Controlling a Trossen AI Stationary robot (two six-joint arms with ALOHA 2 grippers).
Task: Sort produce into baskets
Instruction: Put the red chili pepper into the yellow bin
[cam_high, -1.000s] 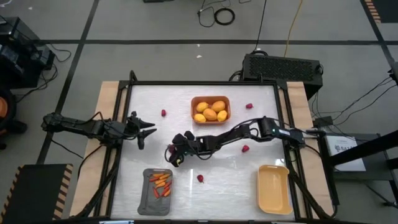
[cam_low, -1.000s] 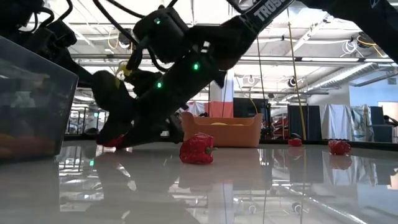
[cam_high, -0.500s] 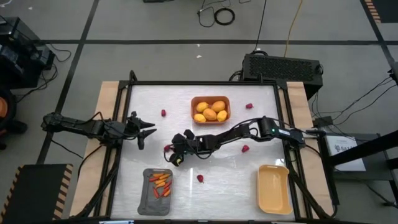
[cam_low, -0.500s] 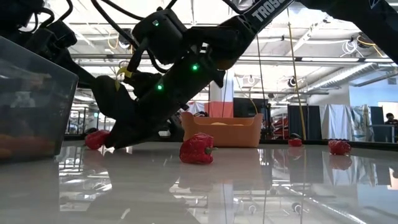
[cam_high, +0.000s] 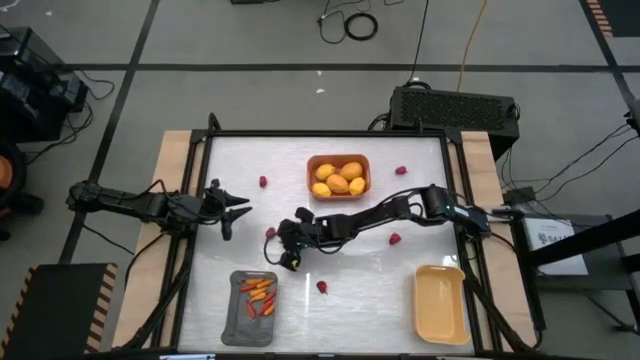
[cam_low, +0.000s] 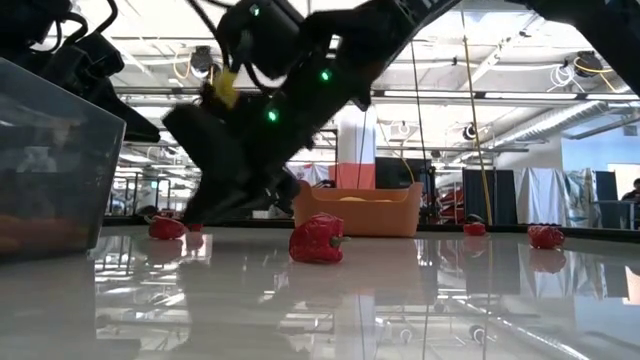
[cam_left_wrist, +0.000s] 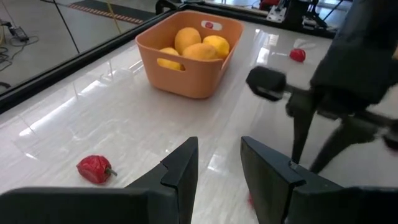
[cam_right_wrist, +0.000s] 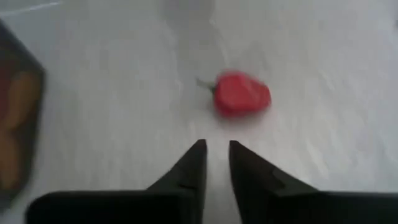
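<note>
White glossy bench (cam_high: 350, 290), black frame, wood side rails. Orange basket (cam_high: 339, 176) near far edge, holds yellow fruits (cam_high: 340, 178). Grey basket (cam_high: 252, 307) at near edge, orange and red peppers inside. Pale yellow basket (cam_high: 441, 303) near right corner. Red peppers loose on bench: (cam_high: 263, 182), (cam_high: 401, 170), (cam_high: 395, 239), (cam_high: 322, 287), (cam_high: 270, 233). Right gripper (cam_high: 286, 247) mid-bench, fingers (cam_right_wrist: 193, 163) nearly pressed together, nothing between them; one pepper (cam_right_wrist: 241, 94) lies just ahead of tips. Left gripper (cam_high: 232, 210) waits left of centre, fingers (cam_left_wrist: 180, 168) slightly spread, holding nothing
</note>
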